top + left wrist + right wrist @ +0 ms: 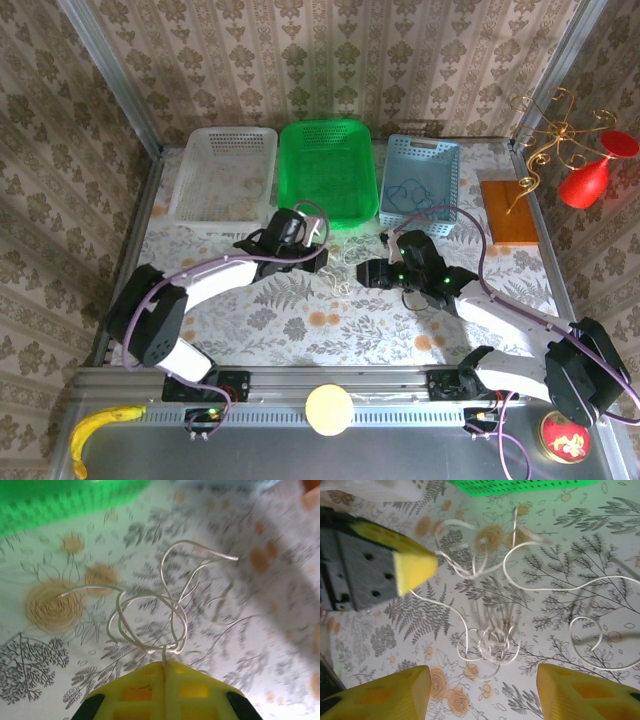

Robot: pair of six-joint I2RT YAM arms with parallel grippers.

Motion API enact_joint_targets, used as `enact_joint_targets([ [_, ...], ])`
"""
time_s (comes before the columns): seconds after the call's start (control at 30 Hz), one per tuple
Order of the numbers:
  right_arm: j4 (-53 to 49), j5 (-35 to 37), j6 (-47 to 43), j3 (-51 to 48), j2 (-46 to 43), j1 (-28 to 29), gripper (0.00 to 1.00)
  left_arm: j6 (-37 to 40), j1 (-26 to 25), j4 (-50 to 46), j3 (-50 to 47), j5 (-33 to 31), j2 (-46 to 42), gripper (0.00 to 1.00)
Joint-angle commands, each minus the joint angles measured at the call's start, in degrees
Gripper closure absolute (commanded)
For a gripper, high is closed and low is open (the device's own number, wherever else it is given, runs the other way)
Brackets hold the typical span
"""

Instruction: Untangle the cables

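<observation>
From above, the thin pale cream cable [343, 268] lay in loose loops on the floral-patterned tabletop [300, 325], between the two arms and just in front of the green perforated plastic basket [300, 160]. A thin blue cable [412, 195] sat coiled inside the blue plastic basket [445, 160]. At the left wrist, the left jaws were clenched on the cream cable [150, 612]. At the right wrist, the right jaws stood released over the cream cable [490, 647].

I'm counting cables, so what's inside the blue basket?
A blue cable lies looped on the blue basket floor. Its near wall covers the floor strip just behind it.
</observation>
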Motion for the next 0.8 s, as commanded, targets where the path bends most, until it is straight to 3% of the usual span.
enact_joint_targets([
  [0.0,2.85,-3.27,0.24,0.43,0.46,-0.21,0.39,-4.88,1.66,2.75,0.89,4.67,-3.25,1.0],
  [0.3,6.04,-3.12,1.44,0.93,2.22,-0.14,0.38,-11.57,4.0,9.42,-0.56,8.96,-7.76,1.0],
  [0.77,7.66,0.25,0.76,4.98,6.04,-4.63,0.35,-11.37,4.35,8.58,0.47,12.23,-10.44,1.0],
])
